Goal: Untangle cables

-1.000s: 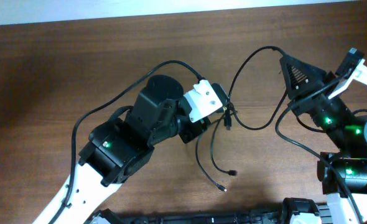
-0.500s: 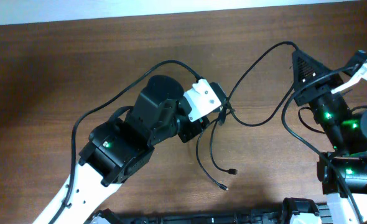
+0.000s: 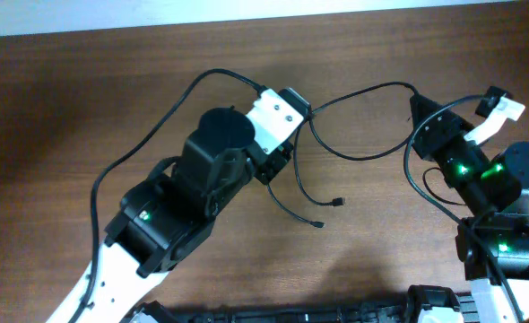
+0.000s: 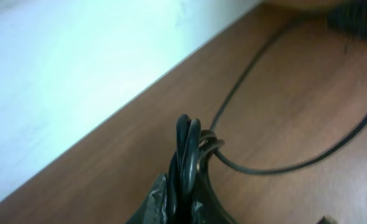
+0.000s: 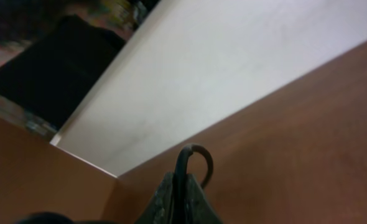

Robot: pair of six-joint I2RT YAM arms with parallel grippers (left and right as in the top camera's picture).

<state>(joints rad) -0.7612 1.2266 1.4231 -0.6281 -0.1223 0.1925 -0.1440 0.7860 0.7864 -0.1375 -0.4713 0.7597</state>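
Observation:
The cables (image 3: 363, 89) are thin black cords on the brown table. One strand runs nearly taut between my two grippers, and another sags in a loop (image 3: 365, 159) beneath it. Two loose ends with small plugs (image 3: 338, 202) lie below the left gripper. My left gripper (image 3: 303, 111) is shut on a small bunch of cable strands (image 4: 188, 140), raised off the table. My right gripper (image 3: 414, 96) is shut on a bend in a cable, which curls over its tips (image 5: 199, 155). In the left wrist view a strand (image 4: 246, 71) leads away to the upper right.
The left arm's thicker black wire (image 3: 148, 139) arcs over the table at the left, and the right arm's wire (image 3: 414, 184) loops beside its base. The table's far edge (image 3: 247, 22) meets a white surface.
My left gripper has lifted and moved toward the far edge with its bunch. The right gripper shifted slightly. The strand between them is straighter, and the loose plug ends were dragged farther up the table.

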